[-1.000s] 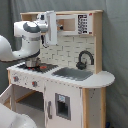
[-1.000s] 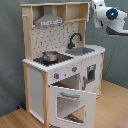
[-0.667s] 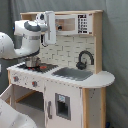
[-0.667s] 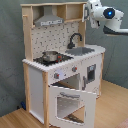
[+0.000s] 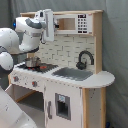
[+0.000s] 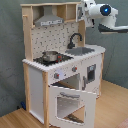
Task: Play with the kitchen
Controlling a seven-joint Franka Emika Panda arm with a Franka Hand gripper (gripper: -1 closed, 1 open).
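Observation:
The kitchen (image 5: 95, 79) is a tall toy of white panels and light wood, seen in both exterior views. It has a black faucet (image 5: 85, 57) over a sink (image 5: 72, 74), and a small metal pot (image 5: 32, 62) on the stove. My gripper (image 5: 48, 30) hangs in front of the upper shelf, above the stove. In the second exterior view the gripper (image 6: 83, 12) is at the kitchen's (image 6: 35, 85) top right corner, beside the grey hood (image 6: 47, 19). The windowed oven door (image 6: 72, 102) hangs open, swung outward on its side hinge.
A toy microwave (image 5: 75, 23) fills the upper shelf to the right of the gripper. The narrow cabinet door (image 5: 61, 106) under the sink is closed. A grey curtain backs the scene, and the floor (image 6: 115, 107) is wooden.
The arm has shifted slightly toward the kitchen's top shelf, leftward in the second exterior view. Nothing on the kitchen has moved.

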